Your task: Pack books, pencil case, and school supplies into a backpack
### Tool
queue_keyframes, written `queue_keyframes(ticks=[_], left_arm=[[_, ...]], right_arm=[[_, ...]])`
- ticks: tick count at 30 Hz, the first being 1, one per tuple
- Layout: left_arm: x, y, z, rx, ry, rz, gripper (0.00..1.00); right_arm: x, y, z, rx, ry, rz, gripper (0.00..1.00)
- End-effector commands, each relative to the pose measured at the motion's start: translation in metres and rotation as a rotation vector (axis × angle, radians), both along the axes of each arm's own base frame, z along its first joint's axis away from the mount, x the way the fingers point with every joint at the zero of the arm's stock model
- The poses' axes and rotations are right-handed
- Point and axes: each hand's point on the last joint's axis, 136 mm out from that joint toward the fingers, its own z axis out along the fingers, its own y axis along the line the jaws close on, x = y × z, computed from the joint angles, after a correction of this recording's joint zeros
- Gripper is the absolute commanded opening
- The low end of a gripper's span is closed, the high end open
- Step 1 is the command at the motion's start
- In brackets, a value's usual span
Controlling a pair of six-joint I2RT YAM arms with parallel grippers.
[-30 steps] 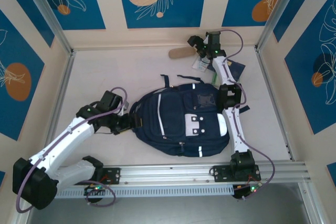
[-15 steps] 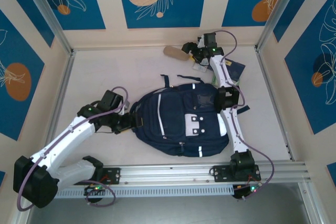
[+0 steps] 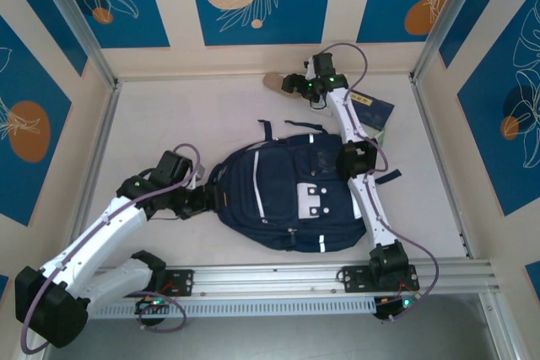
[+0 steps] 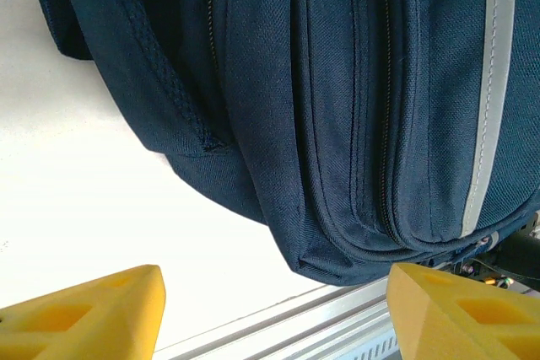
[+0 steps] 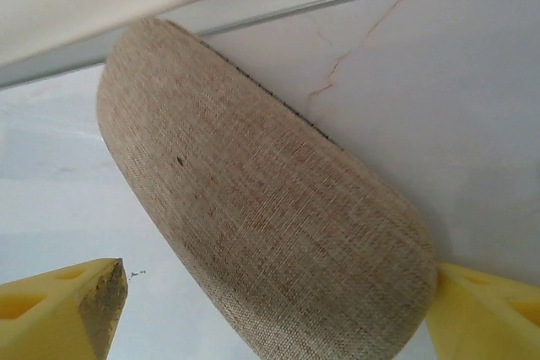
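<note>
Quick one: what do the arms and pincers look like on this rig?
Left arm and right arm: white links, black joint housings, purplish-grey cables looped outside, small green lights near the bases. Pincer fingers are yellow wedges with hollow cut-outs.

Sweeps the right gripper (image 3: 292, 83) left along the far wall, off the books and toward the middle of the far edge. Drags the right arm's upper link along, leaning left now. Shoves the pencil case (image 3: 272, 80) ahead, leftward and a shade farther, close against the far wall. Bares more of the navy book (image 3: 377, 112) at far right, with its pale label. Meanwhile sinks the left arm (image 3: 93, 238) a touch nearer and left at its outer bend.
</note>
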Motion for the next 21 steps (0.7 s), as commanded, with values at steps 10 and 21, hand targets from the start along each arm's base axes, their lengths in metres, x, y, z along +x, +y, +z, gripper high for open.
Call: queue_keyframes(ticks=[10,21], left_arm=[[-0.001,0.006,-0.004,0.021,0.008,0.009,0.70],[-0.002,0.005,-0.008,0.025,0.018,0.004,0.70]], right_arm=[[-0.018,-0.016,0.021,-0.241,-0.009,-0.018,0.96],[0.009,-0.018,0.031,-0.257,-0.135,-0.043,0.99]])
